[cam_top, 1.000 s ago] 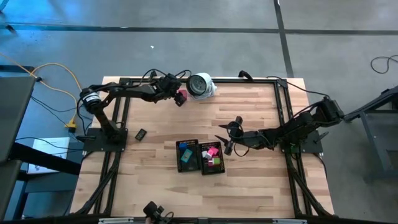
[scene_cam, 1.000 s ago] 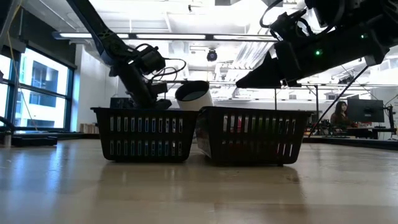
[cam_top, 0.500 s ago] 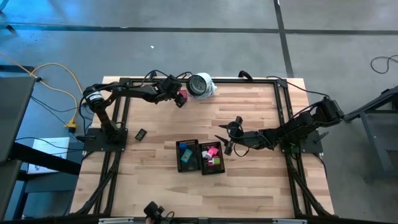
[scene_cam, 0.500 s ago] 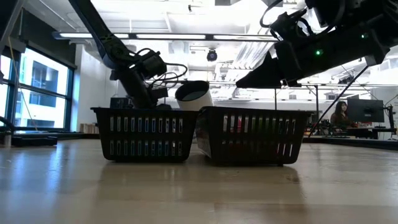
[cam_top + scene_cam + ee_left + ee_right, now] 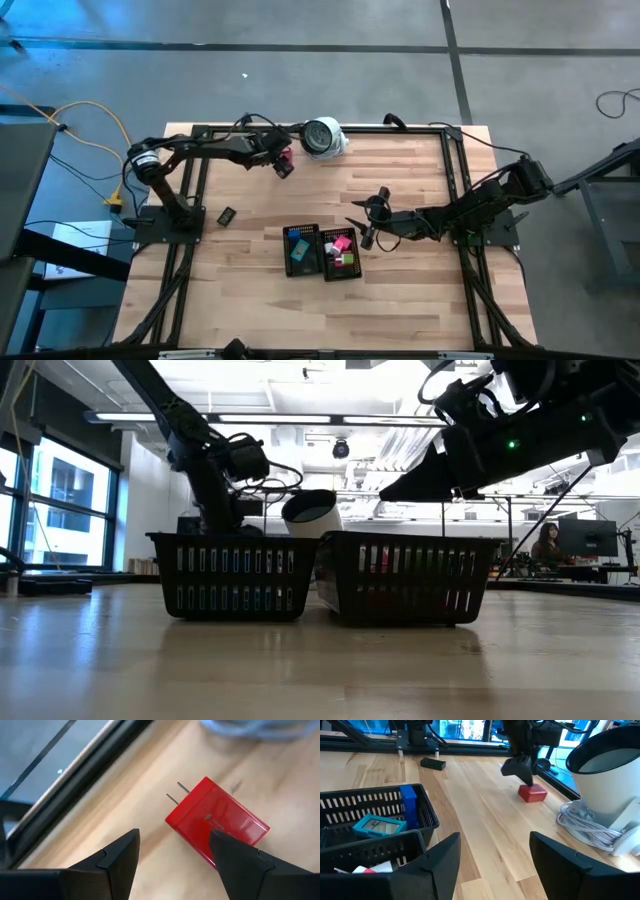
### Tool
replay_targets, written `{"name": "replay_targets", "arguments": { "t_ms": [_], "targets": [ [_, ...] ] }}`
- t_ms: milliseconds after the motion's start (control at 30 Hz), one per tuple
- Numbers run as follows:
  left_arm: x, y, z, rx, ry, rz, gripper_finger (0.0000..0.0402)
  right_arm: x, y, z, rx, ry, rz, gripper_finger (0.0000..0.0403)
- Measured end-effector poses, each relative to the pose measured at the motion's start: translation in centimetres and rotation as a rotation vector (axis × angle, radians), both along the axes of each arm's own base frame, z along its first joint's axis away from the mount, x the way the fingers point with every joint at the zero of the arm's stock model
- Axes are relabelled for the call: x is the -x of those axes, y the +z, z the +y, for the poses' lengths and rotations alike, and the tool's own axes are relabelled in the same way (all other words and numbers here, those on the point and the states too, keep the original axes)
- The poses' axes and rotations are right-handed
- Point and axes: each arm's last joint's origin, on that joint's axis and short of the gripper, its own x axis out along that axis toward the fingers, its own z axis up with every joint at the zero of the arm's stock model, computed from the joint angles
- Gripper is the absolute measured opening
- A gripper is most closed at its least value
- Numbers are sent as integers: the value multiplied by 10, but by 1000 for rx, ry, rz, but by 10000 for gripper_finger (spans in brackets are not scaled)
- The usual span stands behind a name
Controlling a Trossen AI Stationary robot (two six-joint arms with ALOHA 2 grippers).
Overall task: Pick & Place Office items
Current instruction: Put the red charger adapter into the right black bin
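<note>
A red plug-in piece (image 5: 217, 822) with two metal prongs lies flat on the wood at the far middle of the table, also seen in the high view (image 5: 288, 153) and the right wrist view (image 5: 532, 793). My left gripper (image 5: 172, 865) hangs open just above it, fingers slanting down, one finger in front of the piece's near end. Two black mesh trays (image 5: 300, 250) (image 5: 340, 253) stand side by side near the middle, holding blue, green and pink pieces. My right gripper (image 5: 368, 228) hovers open just right of the trays.
A large round white-and-grey object (image 5: 322, 137) with a coiled cable (image 5: 585, 820) stands just right of the red piece. A small black item (image 5: 226, 215) lies near the table's left side. A black frame rail (image 5: 75, 775) runs along the far edge.
My left gripper has tipped further downward and shifted a little toward the table's left and near edge, ending over the red piece. It has stayed open. The red piece has kept its place.
</note>
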Motion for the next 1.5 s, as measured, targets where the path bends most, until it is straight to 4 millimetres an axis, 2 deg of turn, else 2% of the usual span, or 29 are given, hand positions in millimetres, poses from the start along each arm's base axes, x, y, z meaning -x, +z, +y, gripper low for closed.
{"name": "replay_targets", "arguments": {
  "t_ms": [300, 533, 767, 1000, 1133, 1267, 1400, 1500],
  "targets": [
    [12, 19, -34, 81, 40, 57, 234, -1, 1, 1, -11, 28, -10, 223],
    [9, 13, -68, 115, 45, 75, 234, -2, 3, 3, -33, 82, -34, 223],
    [-1, 13, -109, 98, -46, 65, 234, -1, 6, 9, -40, 102, -60, 223],
    [6, 31, -141, 32, -84, 27, 234, -1, 8, 11, -37, 114, -82, 223],
    [12, 48, -144, -60, -62, -40, 234, -1, 8, 11, -38, 114, -88, 223],
    [14, 69, -141, -88, -24, -201, 234, -1, 9, 11, -41, 113, -96, 223],
    [15, 85, -133, 49, 28, -386, 234, -2, 9, 11, -42, 113, -100, 223],
    [18, 89, -126, 150, 79, -460, 234, -2, 10, 11, -43, 112, -108, 223]
  ]
}}
